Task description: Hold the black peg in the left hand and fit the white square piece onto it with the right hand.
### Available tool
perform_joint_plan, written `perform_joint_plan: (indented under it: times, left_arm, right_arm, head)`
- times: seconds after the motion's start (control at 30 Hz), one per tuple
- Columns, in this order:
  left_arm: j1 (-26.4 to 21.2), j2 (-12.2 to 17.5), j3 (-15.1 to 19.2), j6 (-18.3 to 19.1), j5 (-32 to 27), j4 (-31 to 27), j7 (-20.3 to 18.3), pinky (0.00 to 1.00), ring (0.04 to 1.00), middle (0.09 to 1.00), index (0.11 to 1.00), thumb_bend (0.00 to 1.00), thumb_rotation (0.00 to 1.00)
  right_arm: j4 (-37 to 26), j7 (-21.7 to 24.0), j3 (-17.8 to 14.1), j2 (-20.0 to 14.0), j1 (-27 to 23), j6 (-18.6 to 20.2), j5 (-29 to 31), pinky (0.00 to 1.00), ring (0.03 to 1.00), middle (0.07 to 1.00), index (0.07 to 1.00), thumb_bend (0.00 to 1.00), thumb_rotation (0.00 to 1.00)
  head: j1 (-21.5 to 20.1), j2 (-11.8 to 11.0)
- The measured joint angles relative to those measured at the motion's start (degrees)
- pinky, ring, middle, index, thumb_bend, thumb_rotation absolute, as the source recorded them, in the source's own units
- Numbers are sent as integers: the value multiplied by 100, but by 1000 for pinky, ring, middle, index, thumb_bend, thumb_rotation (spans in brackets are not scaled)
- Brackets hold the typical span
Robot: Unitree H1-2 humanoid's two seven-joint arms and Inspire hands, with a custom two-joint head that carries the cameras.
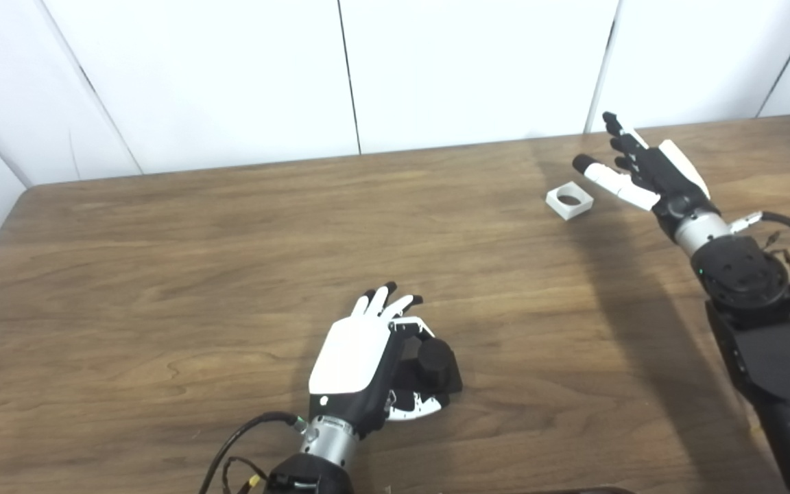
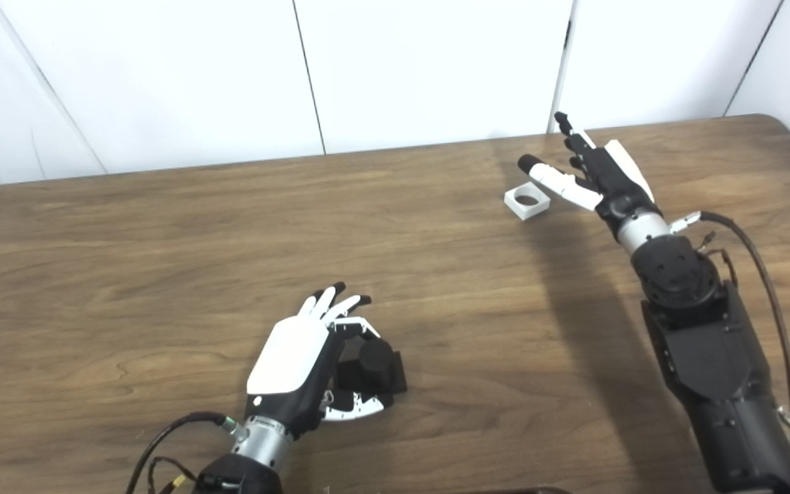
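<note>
From the left eye, the left hand (image 1: 367, 363) curls round the black round peg on its square base (image 1: 433, 367), low on the brown wooden table (image 1: 162, 274).

From the right eye, the right hand (image 2: 597, 175), fingers spread and empty, hovers just beside the white square piece with a round hole (image 2: 527, 201). Pickup looks next: close on its sides.

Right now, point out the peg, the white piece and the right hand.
peg (image 1: 434, 361): left eye view, on its round top, inside the left hand.
white piece (image 1: 569, 201): left eye view, on its near rim, by the hole.
right hand (image 2: 607, 175): right eye view, on the dark palm.
</note>
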Motion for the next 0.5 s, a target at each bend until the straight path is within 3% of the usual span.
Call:
perform_joint_plan:
  times: [0.13, 0.3, 0.5]
  left_arm:
    - [1, 0, 1, -2, 0, 0, 3, 1000, 1000, 899, 488, 521, 76]
    - [0, -2, -4, 1, 1, 2, 10, 1000, 1000, 898, 488, 522, 76]
    - [1, -5, -9, -1, 3, 9, 33, 1000, 1000, 897, 488, 521, 77]
  right_arm:
    - [268, 28, 220, -133, -176, 116, -395, 865, 941, 952, 934, 710, 595]
    - [524, 96, 550, -314, -357, 171, -838, 927, 988, 945, 872, 751, 561]
    - [733, 112, 733, -387, -559, 179, -1194, 941, 1000, 965, 795, 801, 457]
  head:
    - [0, 0]
    - [17, 9]
    - [35, 9]
